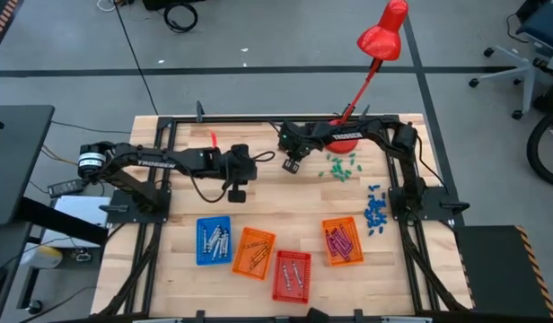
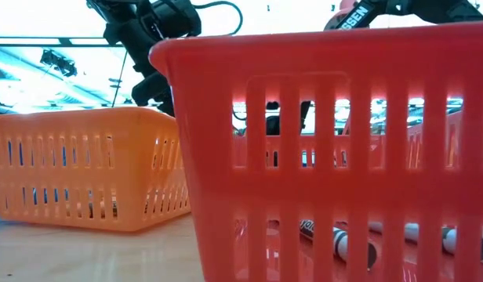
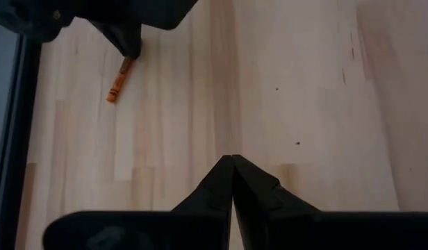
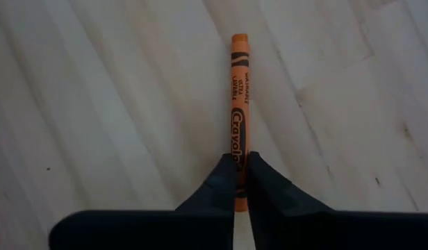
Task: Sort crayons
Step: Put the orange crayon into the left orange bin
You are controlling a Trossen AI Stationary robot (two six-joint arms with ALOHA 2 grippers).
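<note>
My right gripper is over the far middle of the table, shut on an orange crayon. The left wrist view shows this crayon too, below a dark fingertip. My left gripper hovers a little to the left of it, shut on nothing, above bare wood. A small red stick lies near the far edge. Other crayons lie in the blue tray, two orange trays and the red tray near the front. My right gripper pinches the orange crayon by one end between its two fingertips. The fingers slant steeply down and run along the crayon, whose labelled length sticks out past the tips. I cannot tell whether its free end rests on the wood.
Teal bits and blue bits are strewn on the right side of the table. A red desk lamp stands at the far edge behind my right arm. In the low view the red tray's slotted wall fills the foreground.
</note>
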